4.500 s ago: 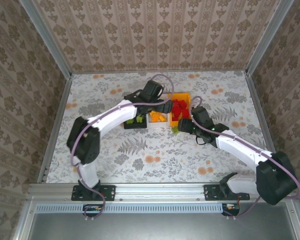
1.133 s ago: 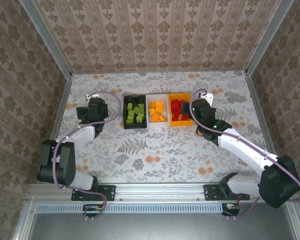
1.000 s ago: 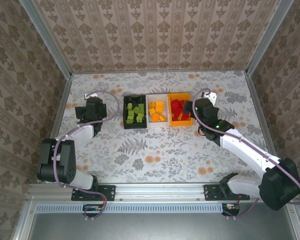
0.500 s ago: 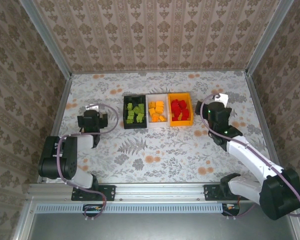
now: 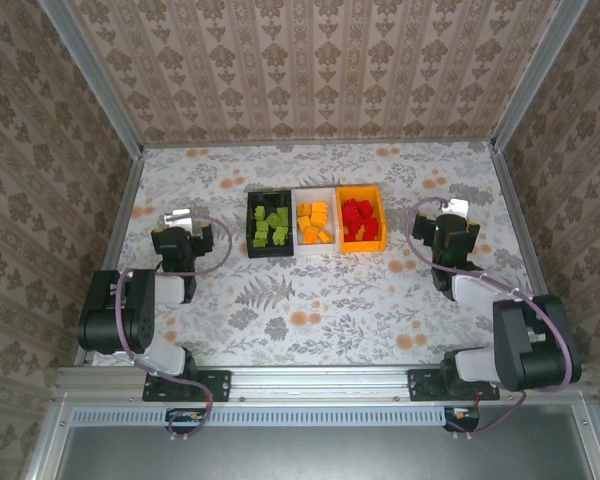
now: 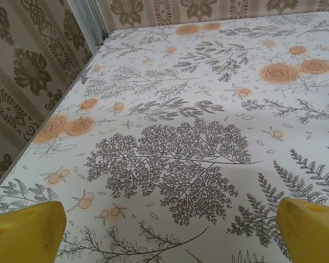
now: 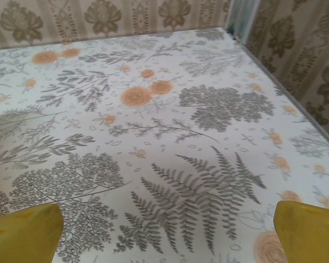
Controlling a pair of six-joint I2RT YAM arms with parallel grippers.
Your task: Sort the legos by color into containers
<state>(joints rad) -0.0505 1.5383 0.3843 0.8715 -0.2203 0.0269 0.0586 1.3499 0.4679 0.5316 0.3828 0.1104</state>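
Item 1, near edge: metal rail (image 5: 320,378) carrying both arm bases

Item 2: left arm (image 5: 120,315), folded back over its base at the left of the counter (image 5: 320,300), wrist pointing away toward the back wall. The left fingers (image 6: 24,230) are yellow, released and spread wide, with bare floral counter between them

Item 3: right arm (image 5: 525,340), folded likewise at the right side. The right fingers (image 7: 22,233) are yellow, released and spread wide over patterned counter near the right-hand frame post

Item 4, mid-counter, between the two wrists and well apart from both: three bins in a row, side walls touching
- black bin (image 5: 252,222), leftmost, holding the lime green legos (image 5: 271,226)
- white bin (image 5: 315,249), centre, holding the orange legos (image 5: 315,222)
- orange-yellow bin (image 5: 361,190), rightmost, holding the red legos (image 5: 357,217)

Item 5: counter surface, white with grey fern and orange flower print

Item 6, far: wallpapered back wall (image 5: 320,70) with a damask pattern, with matching side walls framed by metal posts
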